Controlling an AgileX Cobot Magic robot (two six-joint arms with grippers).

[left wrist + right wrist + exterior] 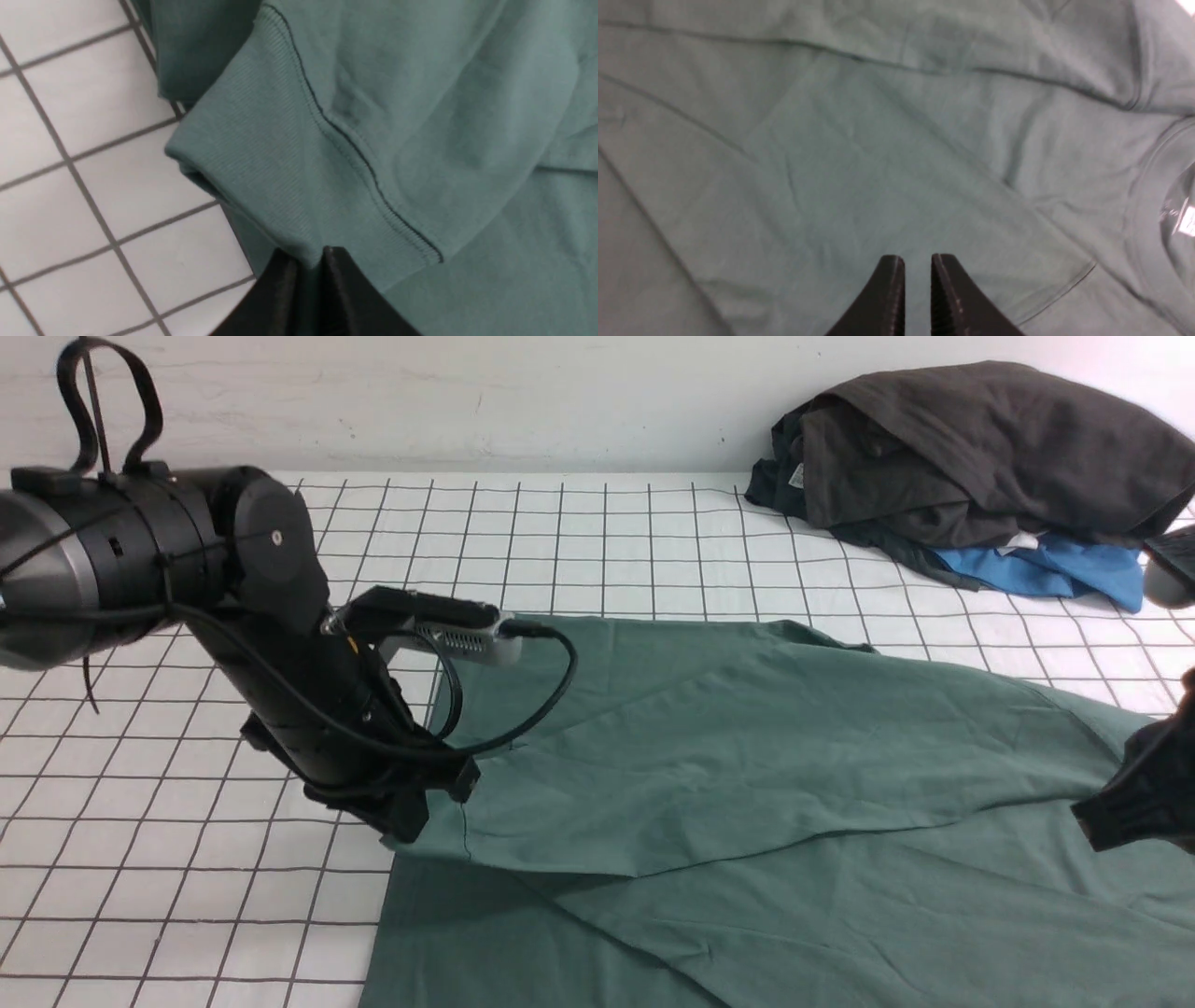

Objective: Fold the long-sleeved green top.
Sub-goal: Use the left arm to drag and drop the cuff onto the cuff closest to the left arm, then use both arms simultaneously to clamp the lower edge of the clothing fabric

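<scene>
The green long-sleeved top (747, 756) lies spread on the gridded table, with one sleeve folded across its body. My left gripper (439, 803) is at the top's left edge, shut on the ribbed cuff (261, 163) of that sleeve; in the left wrist view the cuff's edge sits pinched between the jaws of that gripper (310, 256). My right gripper (1111, 821) hangs over the top's right part. In the right wrist view it (917, 259) is over flat green cloth (878, 140) with jaws nearly together and nothing between them. The ribbed collar (1148, 186) shows nearby.
A heap of dark grey-black garments (971, 448) with a bright blue garment (1055, 569) under it lies at the back right. The white gridded table cover (560, 541) shows bare at the back and on the left.
</scene>
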